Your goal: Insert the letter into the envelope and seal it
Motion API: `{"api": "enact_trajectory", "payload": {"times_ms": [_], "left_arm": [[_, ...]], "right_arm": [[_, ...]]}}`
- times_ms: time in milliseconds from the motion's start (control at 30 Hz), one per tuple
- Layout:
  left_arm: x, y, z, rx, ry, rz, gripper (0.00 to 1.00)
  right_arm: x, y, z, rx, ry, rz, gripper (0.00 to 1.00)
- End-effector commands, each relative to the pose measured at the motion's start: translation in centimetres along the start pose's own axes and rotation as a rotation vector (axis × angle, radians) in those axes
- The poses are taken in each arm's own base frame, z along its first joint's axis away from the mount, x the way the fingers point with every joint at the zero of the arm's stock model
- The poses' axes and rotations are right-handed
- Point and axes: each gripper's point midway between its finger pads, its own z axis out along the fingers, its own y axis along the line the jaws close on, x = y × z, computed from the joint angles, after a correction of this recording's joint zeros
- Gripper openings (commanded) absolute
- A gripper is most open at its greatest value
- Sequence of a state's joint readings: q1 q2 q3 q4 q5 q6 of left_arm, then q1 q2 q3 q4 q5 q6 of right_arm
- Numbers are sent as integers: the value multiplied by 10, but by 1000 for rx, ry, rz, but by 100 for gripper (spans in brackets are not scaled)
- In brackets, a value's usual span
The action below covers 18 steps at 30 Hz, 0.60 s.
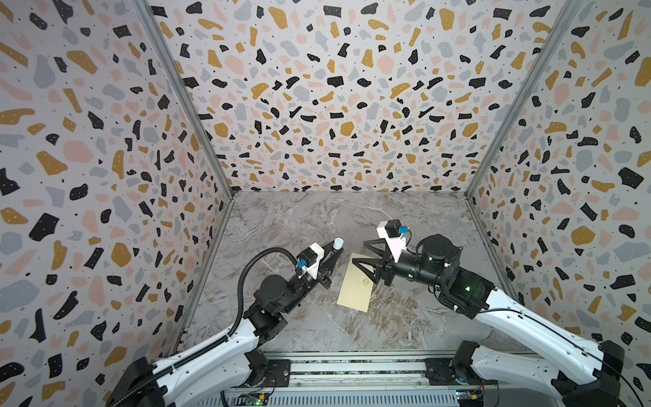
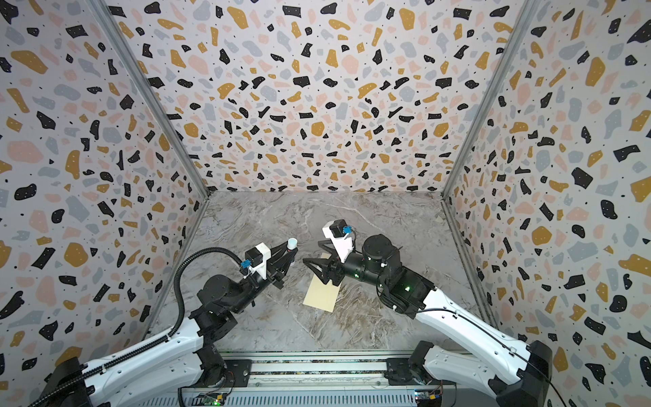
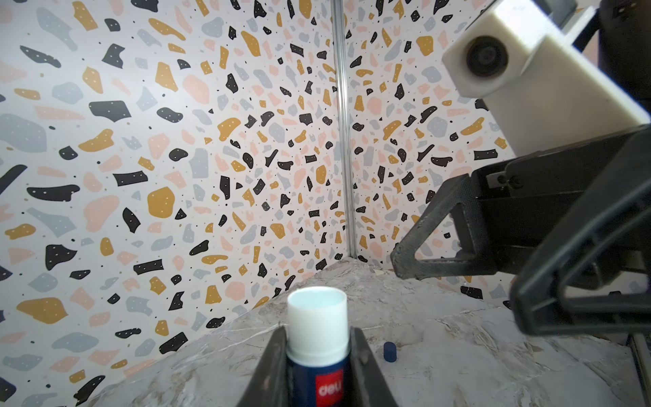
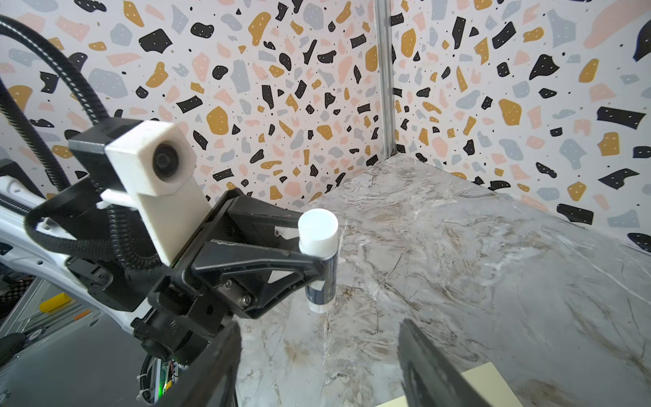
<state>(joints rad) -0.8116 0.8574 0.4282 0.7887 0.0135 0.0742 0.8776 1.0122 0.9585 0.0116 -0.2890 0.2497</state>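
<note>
Beside the far end of the envelope (image 1: pixel 355 285), the left gripper (image 1: pixel 334 253) is clamped on an upright glue stick (image 1: pixel 338 243); the right gripper (image 1: pixel 359 252), jaws apart and empty, hovers over that end, nearer. The envelope lies flat, lengthwise toward them; letter unseen

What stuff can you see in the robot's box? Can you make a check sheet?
Surface: grey marble table.
Job's things: envelope lies flat, emblem up; letter not seen.
Clutter: small dark blue cap on the table.
Grippers: left gripper shut on glue stick; right gripper open, near the envelope's far end.
Cables: black hose along the left arm; thin cable on the right arm.
Surroundings: speckled walls.
</note>
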Motion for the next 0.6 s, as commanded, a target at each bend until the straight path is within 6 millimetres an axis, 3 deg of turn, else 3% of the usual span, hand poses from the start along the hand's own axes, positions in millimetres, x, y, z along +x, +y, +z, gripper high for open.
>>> {"api": "enact_trajectory", "payload": {"times_ms": [0, 333, 567], "left_arm": [[-24, -9, -6, 40, -111, 74, 0], [-17, -18, -10, 72, -126, 134, 0], [-3, -22, -6, 85, -55, 224, 0]], "right_arm": [[-8, 8, -7, -36, -11, -1, 71], [-14, 16, -8, -69, 7, 1, 73], [-14, 6, 6, -9, 119, 82, 81]]}}
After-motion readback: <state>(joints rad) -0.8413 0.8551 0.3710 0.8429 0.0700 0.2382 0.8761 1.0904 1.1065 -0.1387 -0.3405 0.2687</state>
